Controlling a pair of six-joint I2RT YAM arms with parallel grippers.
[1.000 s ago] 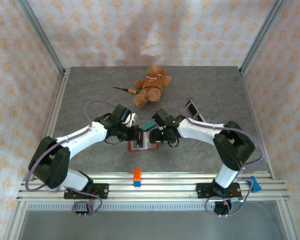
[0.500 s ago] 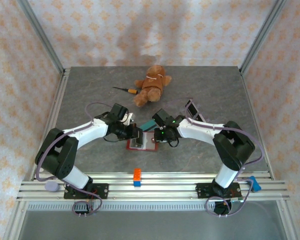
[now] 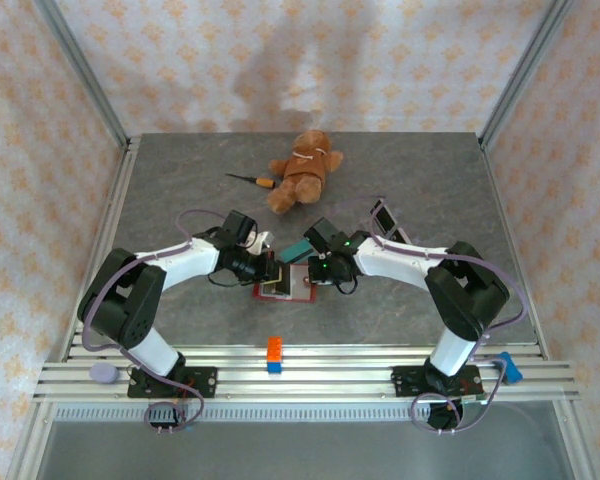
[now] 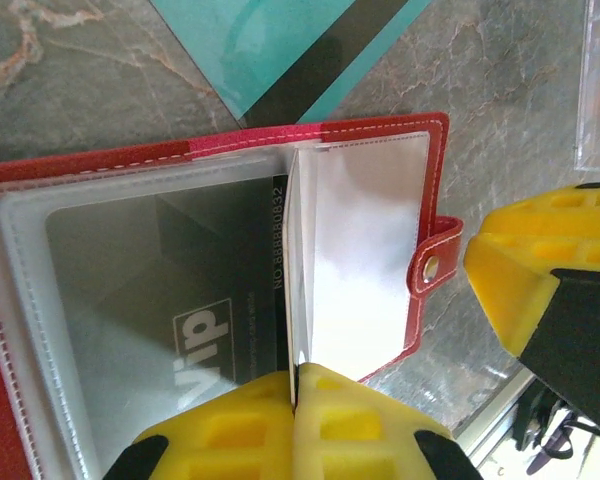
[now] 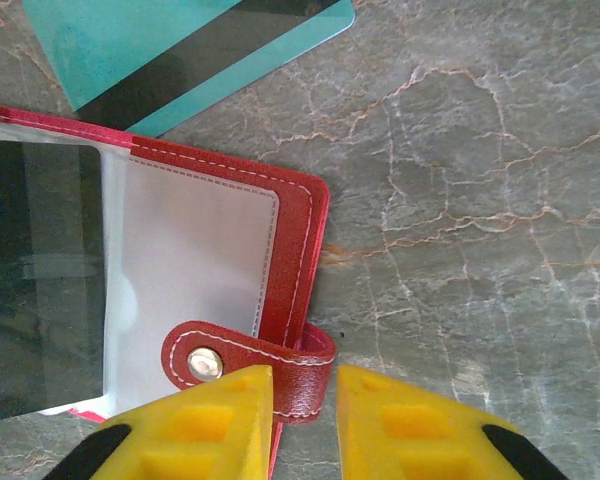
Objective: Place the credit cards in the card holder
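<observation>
Between the pressed-together fingertips of the left gripper (image 4: 295, 385), a clear sleeve (image 4: 365, 250) of the opened red card holder (image 4: 110, 162) is pinched. A dark VIP card (image 4: 205, 300) is seen in the pocket just left of them. Ahead of that gripper, past the holder's far edge, a teal credit card (image 4: 280, 50) is laid flat on the table (image 4: 500, 90). The holder's snap tab (image 5: 230, 352) is clasped between the narrowly set fingers of the right gripper (image 5: 305, 390).

Bright even light, soft wall shadow
</observation>
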